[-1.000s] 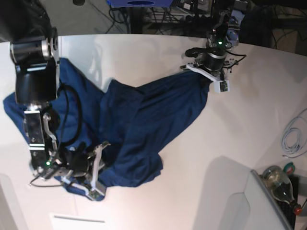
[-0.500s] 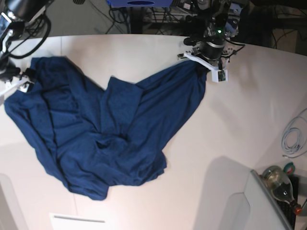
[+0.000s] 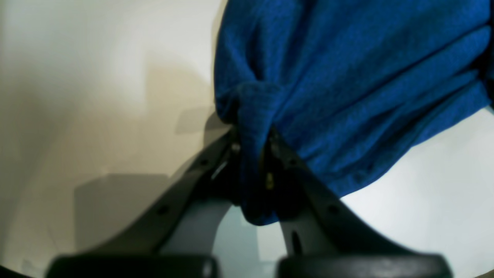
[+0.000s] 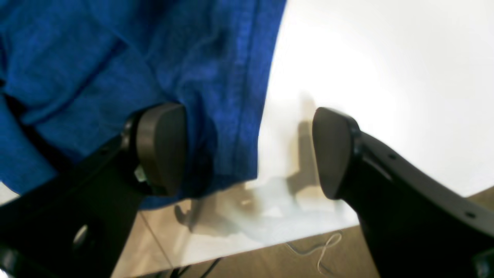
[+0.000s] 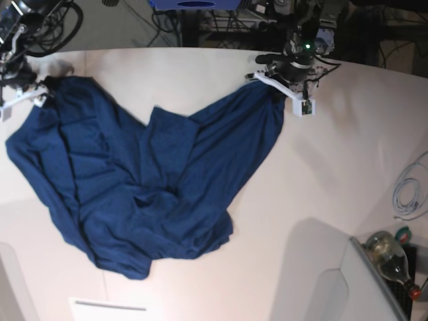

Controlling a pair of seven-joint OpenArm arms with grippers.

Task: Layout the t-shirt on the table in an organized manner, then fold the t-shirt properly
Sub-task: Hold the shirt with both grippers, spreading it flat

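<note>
Layout step, not folding yet. The plain dark navy soft-fabric short-sleeve t-shirt (image 5: 147, 194) lies rumpled on the large white smooth bench (image 5: 321, 194), spread roughly V-shaped, with bunched folds toward the shirt's near middle and a loose lower corner.

Left gripper (image 3: 252, 144) sits at the shirt's far corner, jaws pinched tight on a gathered tuck of the blue cloth; the fabric runs between them and pulls into ridges away from the pinch.

Right gripper (image 4: 249, 148) is at the shirt's opposite far corner, near the bench edge. Jaws stand wide apart, holding nothing; a hemmed shirt edge lies between them, one jaw over cloth, the other over bare bench.

Judgement: the right jaws need to close on that hemmed edge. Then both arms should draw their corners apart and pull taut to flatten the middle bunching. Risk: grabbing too little hem and slipping off.
</note>
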